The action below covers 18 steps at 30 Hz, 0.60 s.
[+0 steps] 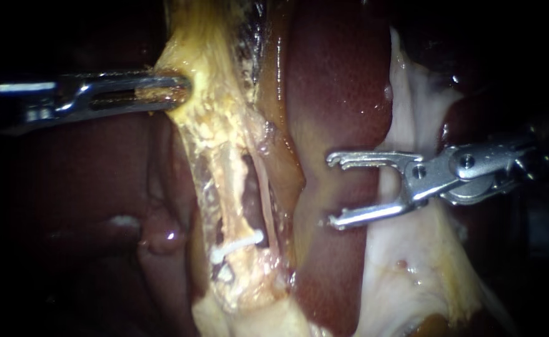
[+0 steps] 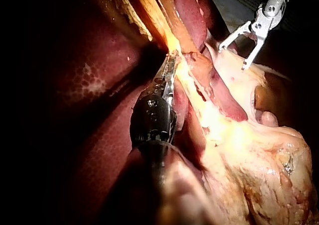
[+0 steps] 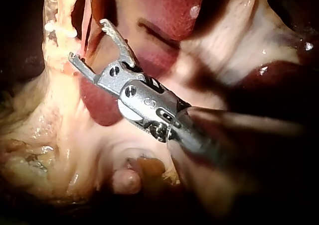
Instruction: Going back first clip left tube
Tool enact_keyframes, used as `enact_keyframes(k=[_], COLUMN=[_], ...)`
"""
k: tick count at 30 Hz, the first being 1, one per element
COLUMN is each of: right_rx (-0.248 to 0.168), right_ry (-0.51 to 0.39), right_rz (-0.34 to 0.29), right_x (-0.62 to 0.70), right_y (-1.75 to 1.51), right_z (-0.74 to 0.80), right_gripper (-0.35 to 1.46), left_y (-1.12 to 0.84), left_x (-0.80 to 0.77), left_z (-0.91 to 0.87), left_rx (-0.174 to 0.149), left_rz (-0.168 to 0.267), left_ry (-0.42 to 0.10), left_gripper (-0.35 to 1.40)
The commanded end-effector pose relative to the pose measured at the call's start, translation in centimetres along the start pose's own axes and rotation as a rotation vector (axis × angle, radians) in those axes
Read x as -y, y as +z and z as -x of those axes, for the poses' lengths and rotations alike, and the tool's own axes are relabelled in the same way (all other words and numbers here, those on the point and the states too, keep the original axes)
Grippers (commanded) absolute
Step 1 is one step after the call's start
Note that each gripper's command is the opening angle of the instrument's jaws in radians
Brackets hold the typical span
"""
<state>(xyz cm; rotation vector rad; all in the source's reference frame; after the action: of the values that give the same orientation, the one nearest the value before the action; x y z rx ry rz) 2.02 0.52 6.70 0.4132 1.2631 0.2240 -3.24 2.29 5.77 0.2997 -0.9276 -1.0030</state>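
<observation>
- Low on the left tube (image 1: pixel 226 187), one white clip (image 1: pixel 237 245) is seen. It is set across the tube.
- No other clip can be made out on this tube or on the thin tube (image 1: pixel 265 193) just beside it.
- The right instrument (image 1: pixel 330 191) is found off to the side of both tubes, over the dark red liver (image 1: pixel 340 81). The tube and the clip are not touched by it.
- Its jaws are spread wide. Nothing is held between them, and no clip is seen in them.
- The left instrument (image 1: pixel 177 90) is placed higher up, at the edge of the yellow tissue (image 1: pixel 215 118) above the tubes. Its jaws are pinched on that tissue, and the tube looks pulled straight by this.
- So the clip part of the job is judged to be done: the clip is on the left tube and nothing holds it.
- What is left is judged to be small. The right instrument must be drawn farther away from the tubes, and its open jaws must be kept off the liver under them.
- The hold of the left instrument is likely needed until that is done, so that the tube can be seen well.
</observation>
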Motion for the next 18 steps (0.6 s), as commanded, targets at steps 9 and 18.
enact_keyframes(k=[9, 18], right_rx=[0.0, -0.016], right_ry=[-0.007, -0.016], right_rz=[-0.005, -0.007], right_x=[0.01, 0.02], right_y=[-0.02, -0.01], right_z=[0.02, -0.03], right_gripper=[0.6, 0.6], left_y=[0.52, 0.66], left_x=[-0.22, -0.13], left_z=[-0.16, -0.21], left_rx=[-0.012, -0.019], left_rz=[-0.015, -0.028], left_ry=[0.006, 0.007], left_gripper=[-0.35, -0.35])
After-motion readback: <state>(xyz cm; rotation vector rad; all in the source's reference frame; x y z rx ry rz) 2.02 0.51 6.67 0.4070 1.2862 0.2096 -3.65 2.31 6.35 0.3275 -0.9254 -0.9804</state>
